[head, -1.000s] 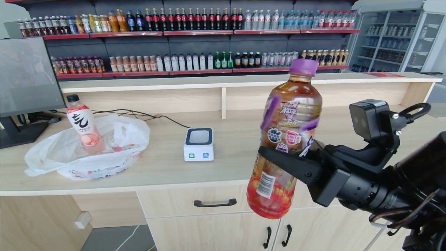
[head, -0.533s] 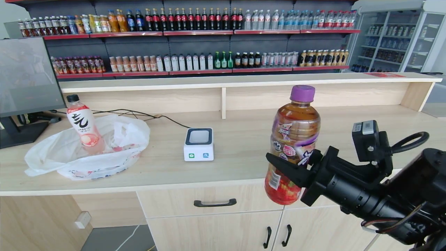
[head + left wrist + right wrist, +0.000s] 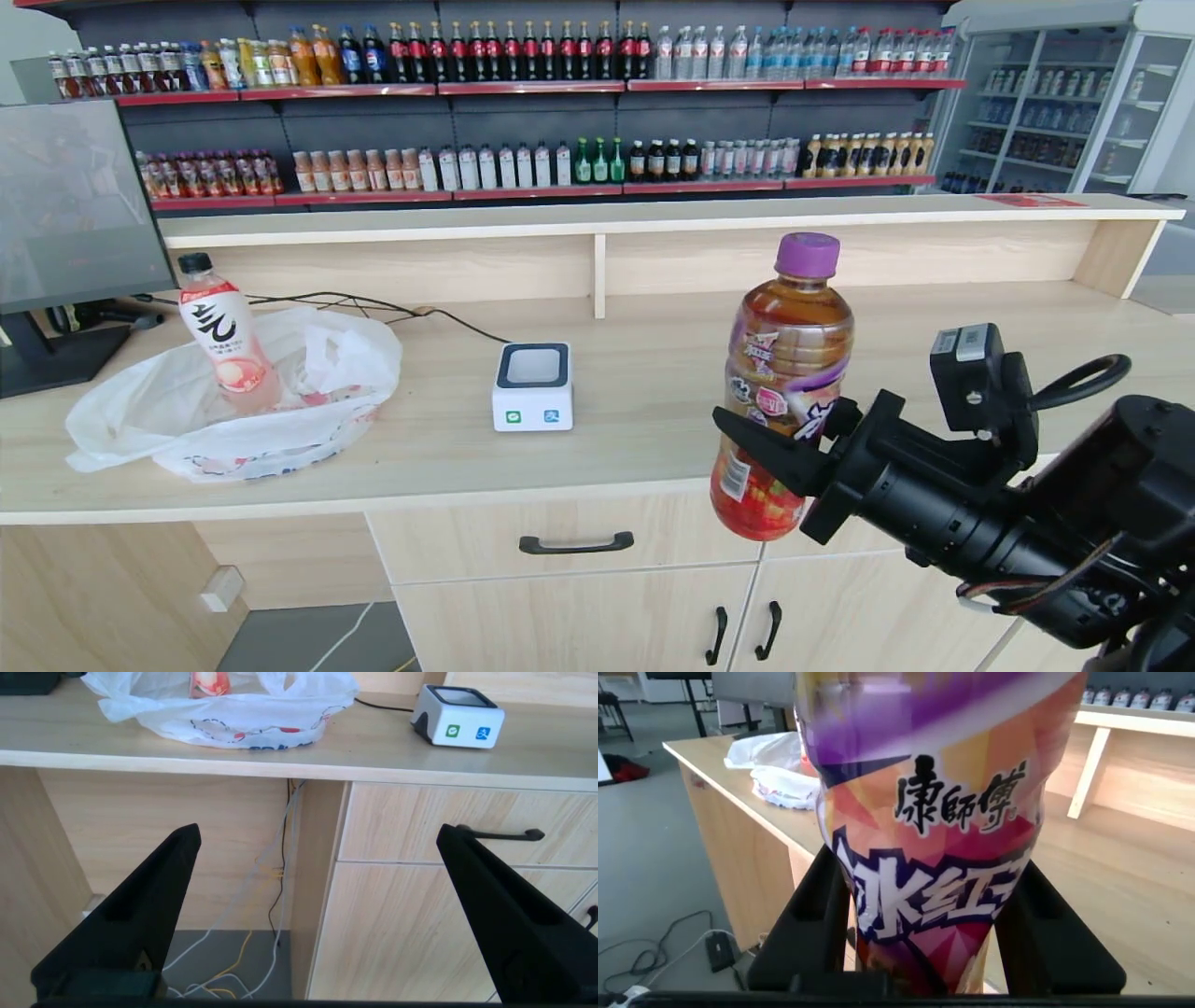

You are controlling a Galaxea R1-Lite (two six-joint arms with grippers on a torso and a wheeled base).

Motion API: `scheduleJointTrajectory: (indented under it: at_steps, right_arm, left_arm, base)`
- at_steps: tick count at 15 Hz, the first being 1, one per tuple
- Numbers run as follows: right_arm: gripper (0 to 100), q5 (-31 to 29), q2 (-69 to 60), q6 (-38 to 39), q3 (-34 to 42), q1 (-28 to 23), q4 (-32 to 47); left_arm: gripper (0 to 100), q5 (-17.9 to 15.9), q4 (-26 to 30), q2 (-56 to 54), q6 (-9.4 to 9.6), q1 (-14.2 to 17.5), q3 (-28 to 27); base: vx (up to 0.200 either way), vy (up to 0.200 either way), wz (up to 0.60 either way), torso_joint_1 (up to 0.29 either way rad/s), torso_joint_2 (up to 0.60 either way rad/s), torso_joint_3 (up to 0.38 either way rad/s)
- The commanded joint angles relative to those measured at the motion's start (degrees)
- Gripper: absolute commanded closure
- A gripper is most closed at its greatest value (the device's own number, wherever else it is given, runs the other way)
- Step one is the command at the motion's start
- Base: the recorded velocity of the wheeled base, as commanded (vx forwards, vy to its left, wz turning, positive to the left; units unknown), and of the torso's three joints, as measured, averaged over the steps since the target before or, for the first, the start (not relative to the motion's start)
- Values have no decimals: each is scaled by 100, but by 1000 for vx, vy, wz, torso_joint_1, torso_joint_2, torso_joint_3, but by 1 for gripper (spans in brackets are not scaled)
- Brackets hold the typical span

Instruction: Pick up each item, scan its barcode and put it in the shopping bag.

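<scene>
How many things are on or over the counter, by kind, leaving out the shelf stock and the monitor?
bottles: 2, the pink bottle standing in the bag and the purple-capped bottle held in the right gripper
shopping bag: 1
barcode scanner: 1
Total: 4

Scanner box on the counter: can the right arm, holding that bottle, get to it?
Probably yes: bare counter lies between the right gripper, shut on the bottle, and the scanner.

Wood counter (image 3: 653,373), monitor (image 3: 75,205) at L, drink shelves (image 3: 523,89) behind, fridge (image 3: 1046,112) far R, cables (image 3: 280,915) under counter
</scene>
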Motion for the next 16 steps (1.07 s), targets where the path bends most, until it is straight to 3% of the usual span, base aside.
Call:
scheduleJointTrajectory:
  at_steps: [1,6,16]
  right_arm:
    - [100,3,-14,13,53,0,-8]
    - [100,12,171,-14,-70,0,-8]
    - [100,12,250,-14,-96,0,-8]
  left_arm:
    - [0,0,0,-2,1,0,0]
    - [0,0,0,-2,-8,9,0]
    - [0,9,0,-2,-34,0,0]
  base:
    - [0,0,0,0,0,0]
    - [0,0,0,0,0,0]
    - [0,200,0,8,4,1]
